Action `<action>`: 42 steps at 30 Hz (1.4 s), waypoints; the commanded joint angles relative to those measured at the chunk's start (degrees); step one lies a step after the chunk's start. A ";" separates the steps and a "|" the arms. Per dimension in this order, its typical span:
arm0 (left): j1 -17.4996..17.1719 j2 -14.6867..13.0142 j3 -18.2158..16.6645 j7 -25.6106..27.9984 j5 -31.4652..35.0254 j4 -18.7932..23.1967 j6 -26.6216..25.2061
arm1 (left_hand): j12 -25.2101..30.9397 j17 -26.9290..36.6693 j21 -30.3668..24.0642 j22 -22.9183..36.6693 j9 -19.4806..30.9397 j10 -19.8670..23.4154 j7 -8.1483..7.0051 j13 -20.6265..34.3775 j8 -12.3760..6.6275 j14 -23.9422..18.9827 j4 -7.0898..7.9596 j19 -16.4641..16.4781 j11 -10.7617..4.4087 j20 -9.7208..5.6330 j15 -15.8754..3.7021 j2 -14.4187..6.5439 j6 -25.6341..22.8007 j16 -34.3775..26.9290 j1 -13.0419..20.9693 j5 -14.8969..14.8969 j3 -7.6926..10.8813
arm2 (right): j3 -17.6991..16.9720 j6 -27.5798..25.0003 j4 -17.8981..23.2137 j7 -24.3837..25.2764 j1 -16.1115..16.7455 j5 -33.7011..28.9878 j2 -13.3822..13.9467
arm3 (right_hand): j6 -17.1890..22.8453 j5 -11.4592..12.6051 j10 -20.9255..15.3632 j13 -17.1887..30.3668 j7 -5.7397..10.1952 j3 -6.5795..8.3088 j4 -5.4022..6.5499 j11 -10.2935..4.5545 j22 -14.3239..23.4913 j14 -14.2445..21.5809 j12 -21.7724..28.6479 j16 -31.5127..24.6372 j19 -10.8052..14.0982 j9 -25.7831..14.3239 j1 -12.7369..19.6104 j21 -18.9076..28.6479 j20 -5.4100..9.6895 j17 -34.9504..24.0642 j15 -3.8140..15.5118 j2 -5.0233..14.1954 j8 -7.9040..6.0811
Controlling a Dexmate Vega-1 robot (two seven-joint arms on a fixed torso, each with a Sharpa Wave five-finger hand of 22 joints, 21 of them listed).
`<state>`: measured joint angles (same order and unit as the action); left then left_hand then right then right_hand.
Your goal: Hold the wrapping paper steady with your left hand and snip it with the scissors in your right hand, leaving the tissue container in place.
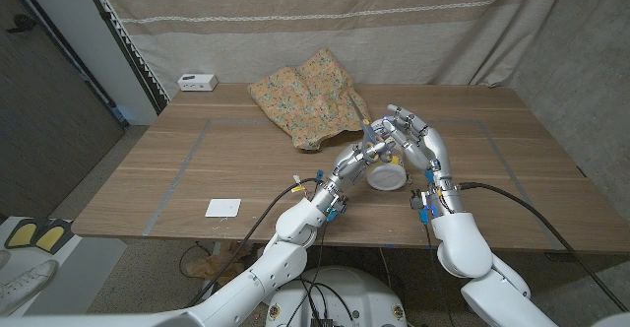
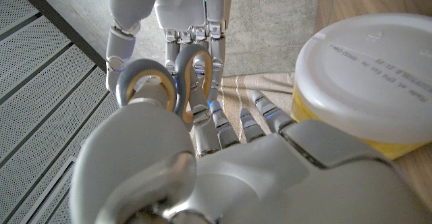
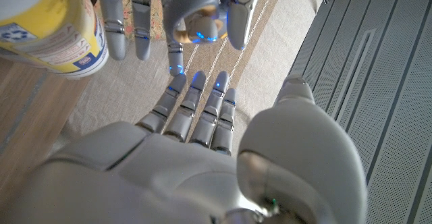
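The floral wrapping paper (image 1: 305,100) lies crumpled at the table's back middle. In front of it lies the white and yellow tissue container (image 1: 386,177) on its side, seen close in the wrist views (image 2: 371,75) (image 3: 54,35). My left hand (image 1: 359,160) (image 2: 223,170) holds the grey, yellow-lined scissors (image 1: 366,135) (image 2: 150,82) (image 3: 192,8) by the handle loops, above the container, blades pointing toward the paper. My right hand (image 1: 418,142) (image 3: 189,156) faces it with fingers partly curled, fingertips close to the loops. I cannot tell whether they touch.
A small white box (image 1: 197,82) sits at the back left corner. A white card (image 1: 223,207) lies near the front left edge. Grey tape lines mark the tabletop (image 1: 148,169). A curtain hangs behind the table.
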<state>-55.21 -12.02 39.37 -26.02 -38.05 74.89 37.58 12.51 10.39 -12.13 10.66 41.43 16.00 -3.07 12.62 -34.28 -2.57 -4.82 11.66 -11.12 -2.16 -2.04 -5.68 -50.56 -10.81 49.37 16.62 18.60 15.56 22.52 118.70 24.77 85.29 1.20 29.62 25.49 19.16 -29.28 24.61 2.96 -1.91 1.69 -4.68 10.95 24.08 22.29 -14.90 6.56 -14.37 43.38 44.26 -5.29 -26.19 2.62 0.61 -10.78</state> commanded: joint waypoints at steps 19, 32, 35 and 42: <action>-1.60 -1.64 -0.98 2.78 2.09 3.15 2.03 | -0.08 0.09 -0.52 0.16 2.25 0.73 -1.30 -0.14 -2.09 -0.85 -0.45 0.53 -0.19 -5.65 -9.40 0.18 -0.83 -0.04 0.08 0.89 -0.35 | -1.41 1.35 -2.30 0.72 -0.16 1.65 -1.58 | -5.15 2.38 6.06 -0.86 -0.37 -1.78 0.47 1.74 0.01 -6.15 -3.11 2.11 -2.20 0.49 -2.99 -1.85 -0.82 0.85 2.29 0.50 0.02; -2.98 -2.27 -2.15 6.29 2.52 4.92 2.83 | -0.27 0.08 -0.49 0.13 0.53 0.66 -1.97 -0.33 -1.82 -1.31 -1.01 0.66 0.26 -5.57 -8.61 0.89 -2.23 -0.08 0.35 1.12 -0.74 | -2.09 1.51 -3.25 -0.45 -0.66 2.93 -0.82 | -6.91 2.99 7.43 -1.15 -0.43 -2.10 0.38 1.87 0.00 -7.32 -3.80 2.48 -2.97 0.68 -3.39 -2.53 -1.27 1.26 1.71 0.75 -0.01; -3.43 -3.00 -2.66 7.54 2.95 6.31 2.59 | -0.25 0.10 -0.48 0.14 -0.09 0.67 -2.42 -0.35 -1.81 -1.44 -1.12 0.65 1.08 -5.49 -8.41 0.99 -3.01 -0.10 0.40 1.15 -0.83 | -2.21 1.08 -3.43 -0.82 -1.06 3.52 -0.66 | -7.05 3.08 7.49 -1.20 -0.44 -2.15 0.37 1.99 -0.01 -7.43 -3.84 2.51 -2.98 0.71 -3.47 -2.60 -1.29 1.33 1.62 0.78 -0.06; -3.09 -3.38 -2.68 7.77 4.65 7.48 4.65 | 1.03 0.15 -0.93 0.04 -6.72 6.07 -3.33 -0.49 -1.15 -6.65 -4.01 2.96 -1.23 -7.21 -10.07 2.14 -9.27 -0.78 3.20 -4.24 0.80 | -2.24 -0.02 -4.64 -1.54 -2.17 5.04 -0.32 | -7.14 3.23 7.45 -1.29 -0.51 -2.26 0.39 2.01 -0.01 -7.61 -3.86 2.54 -3.02 0.76 -3.67 -2.74 -1.33 1.46 1.43 0.88 -0.20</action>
<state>-58.11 -14.63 37.10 -19.75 -35.20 80.24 40.45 12.99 10.41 -12.57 10.67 37.31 19.80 -3.58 12.02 -35.61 -7.08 -7.69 13.44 -11.80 -2.27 -2.13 -3.40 -55.23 -11.05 50.77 14.88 18.46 13.60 23.70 115.44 24.19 84.37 4.37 28.84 18.48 21.90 -22.07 23.36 2.45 -3.78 2.14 -2.76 10.81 16.96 18.53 -12.46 3.87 -13.56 40.11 41.69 -6.56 -24.69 2.36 1.52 -10.78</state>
